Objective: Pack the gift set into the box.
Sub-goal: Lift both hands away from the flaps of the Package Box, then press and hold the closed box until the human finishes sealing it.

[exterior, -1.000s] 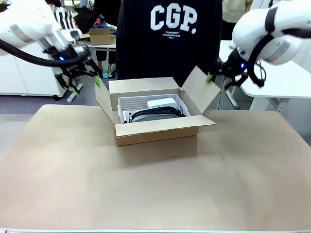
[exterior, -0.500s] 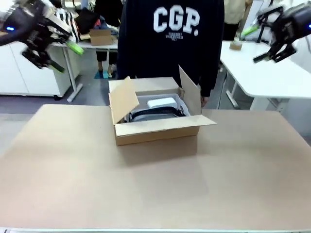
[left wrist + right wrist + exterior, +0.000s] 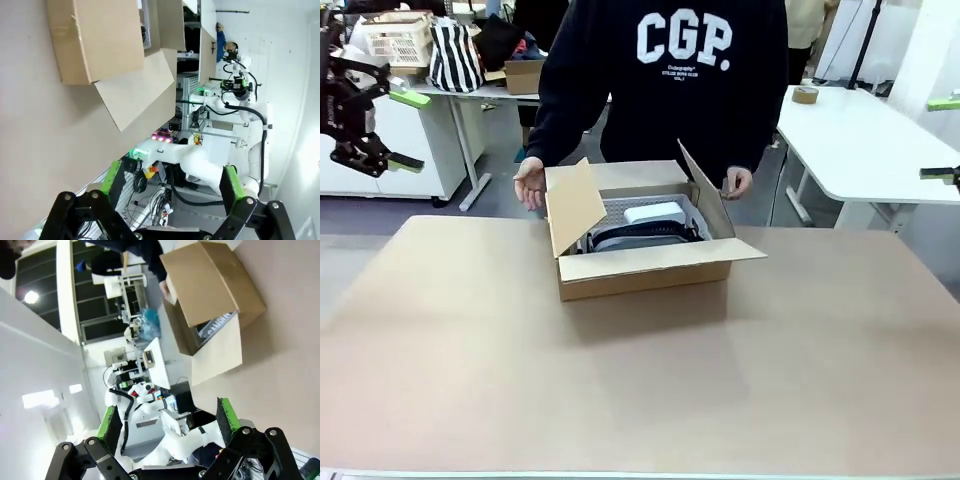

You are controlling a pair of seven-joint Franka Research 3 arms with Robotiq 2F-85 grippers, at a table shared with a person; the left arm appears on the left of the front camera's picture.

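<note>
Gift set [image 3: 645,226] lay in box [image 3: 642,272]; left end effector [image 3: 406,130] at nine o'clock, right end effector [image 3: 943,138] at three, both released, seemingly empty.

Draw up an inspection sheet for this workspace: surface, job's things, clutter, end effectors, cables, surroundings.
Surface: table covered in brown paper, flat.
Job's things: box open, side flaps standing up, near flap folded outward; gift set lying inside the box.
Clutter: nothing seen.
End effectors: left end effector open, raised at the far left; right end effector open, raised at the right edge.
Cables: black cables by the arm base.
Surroundings: person at the far side, one hand on each side of the box; white table behind.
</note>
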